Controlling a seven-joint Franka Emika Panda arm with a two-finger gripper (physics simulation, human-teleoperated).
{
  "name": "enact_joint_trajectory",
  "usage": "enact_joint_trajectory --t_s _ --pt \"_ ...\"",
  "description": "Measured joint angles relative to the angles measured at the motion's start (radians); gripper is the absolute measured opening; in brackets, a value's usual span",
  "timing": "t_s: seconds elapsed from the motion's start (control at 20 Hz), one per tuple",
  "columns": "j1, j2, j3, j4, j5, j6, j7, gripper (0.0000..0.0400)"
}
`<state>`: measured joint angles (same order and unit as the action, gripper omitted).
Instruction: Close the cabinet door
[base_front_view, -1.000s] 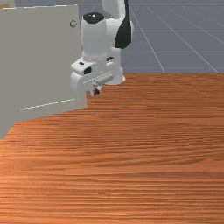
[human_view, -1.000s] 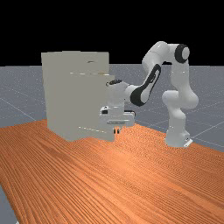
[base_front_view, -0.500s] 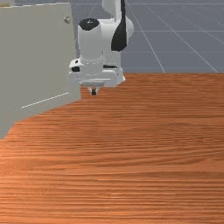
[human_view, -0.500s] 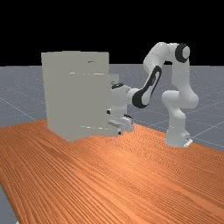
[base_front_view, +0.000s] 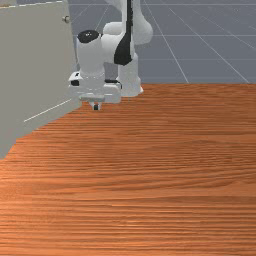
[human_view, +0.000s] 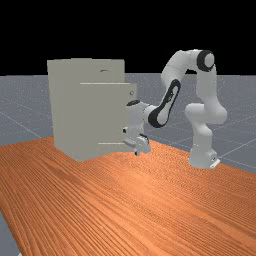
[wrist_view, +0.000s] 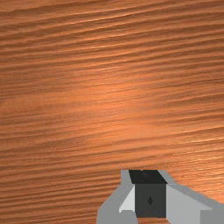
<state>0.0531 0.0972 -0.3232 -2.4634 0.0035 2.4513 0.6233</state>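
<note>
At the front view's left, my gripper (base_front_view: 96, 106) hangs low beside the free edge of the cabinet door (base_front_view: 37, 65), its hand overlapping that edge. The far view has the gripper (human_view: 137, 152) near the lower corner of the pale grey door (human_view: 110, 112). In the wrist view, the gripper (wrist_view: 150, 192) is shut, with nothing between the fingers. The door stands open from the cabinet (human_view: 72, 110), with a small round knob (human_view: 131, 93) near its upper free corner. Whether hand and door touch, I cannot tell.
The wooden table (base_front_view: 150, 175) stretches away from the door toward the front view's right. My arm's base (human_view: 202, 157) stands at the table's far side, right of the cabinet in the far view.
The door's free edge has swung toward the front view's left, and my hand has moved left with it and turned. In the far view, the knob has come into sight beside the arm.
</note>
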Motion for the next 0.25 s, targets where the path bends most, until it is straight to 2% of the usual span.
enact_joint_trajectory --t_s 0.25 --pt "-0.098 -0.001 -0.157 0.007 -0.014 0.001 -0.105 0.0"
